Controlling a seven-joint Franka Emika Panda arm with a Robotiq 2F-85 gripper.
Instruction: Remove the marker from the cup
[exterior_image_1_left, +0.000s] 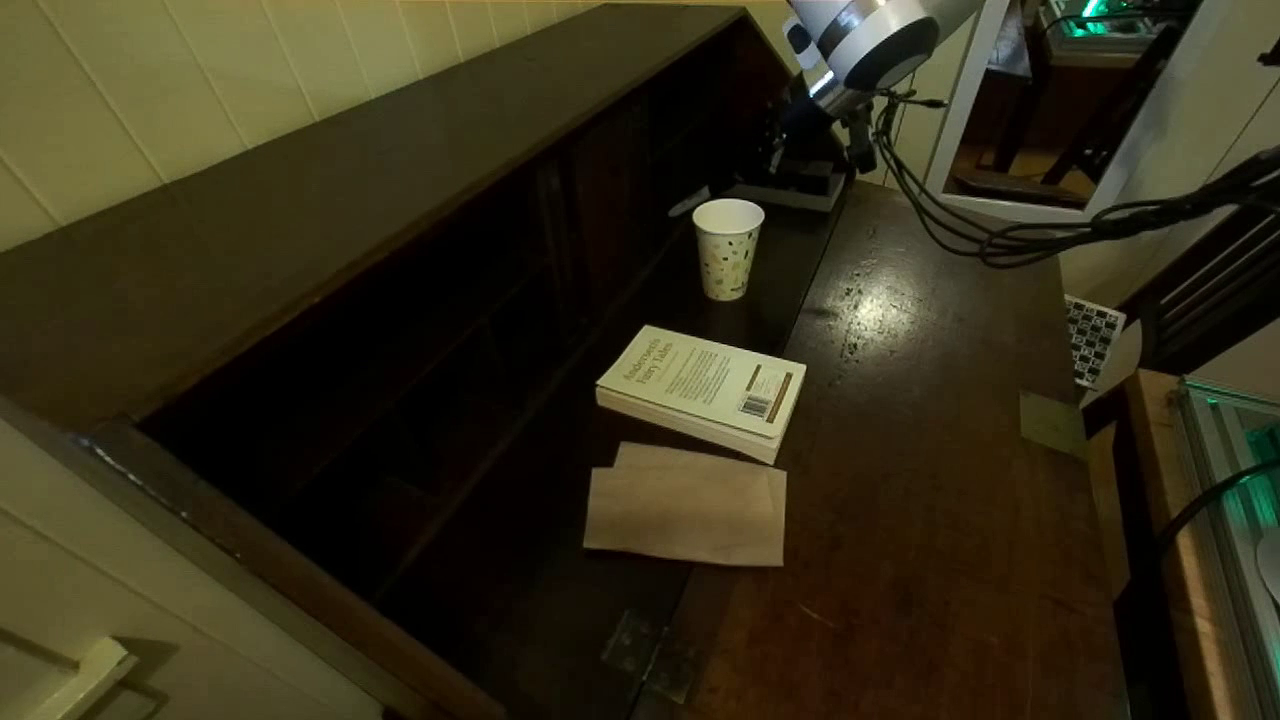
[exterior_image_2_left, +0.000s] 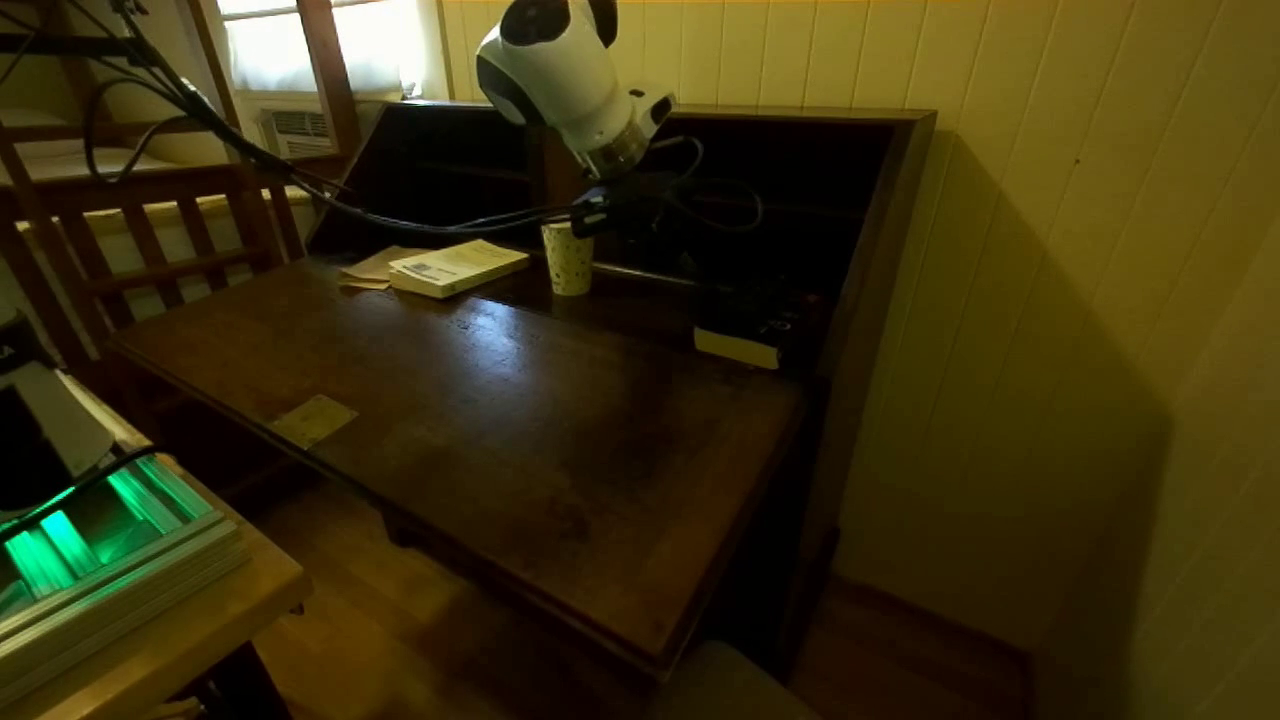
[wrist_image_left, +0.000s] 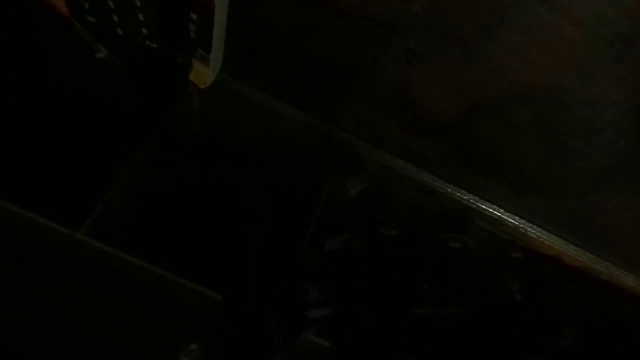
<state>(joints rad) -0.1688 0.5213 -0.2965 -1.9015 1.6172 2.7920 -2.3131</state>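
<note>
Blending into shadow, the jaws.

In an exterior view, the Franka Emika Panda arm (exterior_image_1_left: 885, 42) is hanging in from the top edge, right of centre, and slanting down to the left, its dark Robotiq gripper (exterior_image_1_left: 779, 137) pointing the same way. In an exterior view, the white wrist (exterior_image_2_left: 575, 82) is tilting down toward the right in the upper middle of the frame. Darkness is hiding how the gripper's fingers are standing.
</note>
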